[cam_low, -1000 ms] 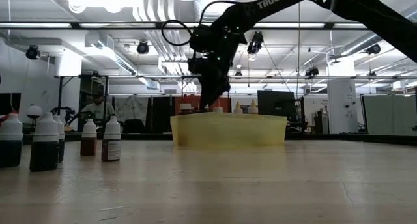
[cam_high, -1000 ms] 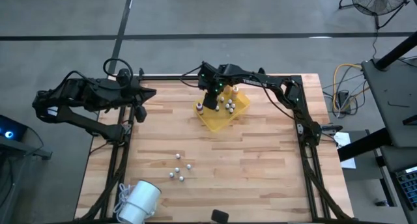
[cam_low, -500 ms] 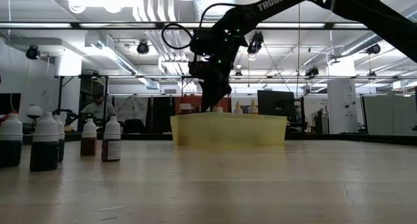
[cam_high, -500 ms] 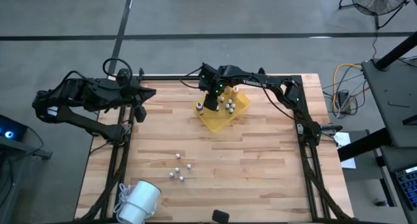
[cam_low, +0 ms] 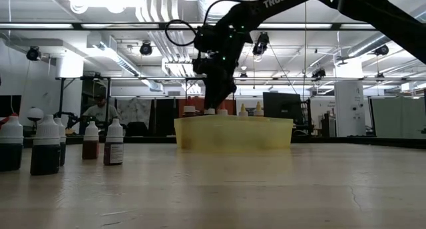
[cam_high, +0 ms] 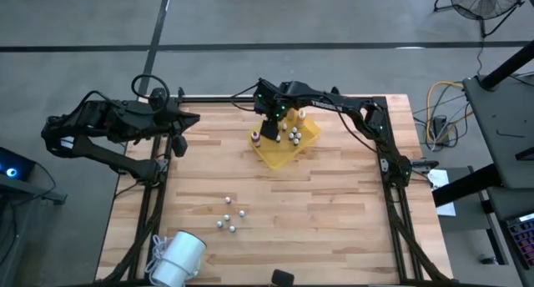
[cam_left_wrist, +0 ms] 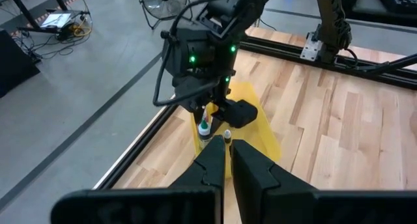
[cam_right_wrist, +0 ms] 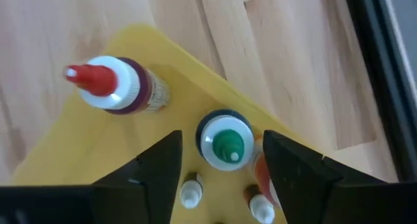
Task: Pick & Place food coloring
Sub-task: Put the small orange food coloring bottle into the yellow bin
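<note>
A yellow tray [cam_high: 307, 135] sits at the far middle of the table with several food coloring bottles standing in it. My right gripper [cam_right_wrist: 221, 138] hangs open over the tray's left corner, pointing steeply down. Its fingers stand on either side of a green-capped bottle [cam_right_wrist: 225, 142] with a gap on each side. A red-capped bottle [cam_right_wrist: 111, 87] stands upright beside it, and other white-collared bottles [cam_right_wrist: 190, 196] stand nearer the wrist. My left gripper [cam_left_wrist: 227, 160] is shut on nothing and waits raised at the table's far left edge [cam_high: 179, 147].
Several small dark bottles with white caps [cam_low: 46, 146] stand on the near left part of the table and show as pale dots from above [cam_high: 229, 216]. A white roll [cam_high: 178, 258] lies at the near left corner. Bare wood lies between them and the tray.
My right gripper has stayed over the tray's left corner and has opened there. The green-capped bottle stands on the tray floor between its fingers.
</note>
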Controlling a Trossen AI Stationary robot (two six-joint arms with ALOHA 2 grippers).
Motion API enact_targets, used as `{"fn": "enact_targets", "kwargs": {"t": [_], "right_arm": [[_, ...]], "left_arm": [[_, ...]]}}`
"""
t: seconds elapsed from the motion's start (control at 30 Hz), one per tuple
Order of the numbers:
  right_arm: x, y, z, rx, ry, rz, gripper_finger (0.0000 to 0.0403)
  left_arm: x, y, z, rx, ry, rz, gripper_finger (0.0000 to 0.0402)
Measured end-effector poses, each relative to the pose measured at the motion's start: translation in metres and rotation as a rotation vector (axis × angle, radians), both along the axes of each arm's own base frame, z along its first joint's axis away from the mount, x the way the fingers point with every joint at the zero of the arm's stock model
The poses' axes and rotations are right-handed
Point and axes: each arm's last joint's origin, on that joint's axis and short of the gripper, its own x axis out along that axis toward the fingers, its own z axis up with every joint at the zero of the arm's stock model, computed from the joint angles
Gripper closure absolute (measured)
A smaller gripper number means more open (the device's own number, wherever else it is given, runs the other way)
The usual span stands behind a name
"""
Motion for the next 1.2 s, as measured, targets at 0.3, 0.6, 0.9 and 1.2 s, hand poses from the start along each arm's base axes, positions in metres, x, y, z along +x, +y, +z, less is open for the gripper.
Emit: {"fn": "enact_targets", "kwargs": {"t": [0.3, 0.6, 0.9, 1.2], "right_arm": [[-0.003, 0.009, 0.048, -0.002, -0.006, 0.028, 0.0193], [-0.007, 0.038, 0.097, -0.055, -0.134, 0.097, 0.0215], [-0.020, 0.062, 0.119, -0.067, -0.198, 0.126, 0.0315], [-0.039, 0.086, 0.134, -0.065, -0.314, 0.144, 0.0393]], "left_arm": [[0.000, 0.000, 0.000, 0.000, 0.000, 0.000, 0.0402], [0.000, 0.000, 0.000, 0.000, 0.000, 0.000, 0.0402], [0.000, 0.000, 0.000, 0.002, 0.001, -0.001, 0.0402], [0.000, 0.000, 0.000, 0.002, 0.003, -0.001, 0.0402]]}}
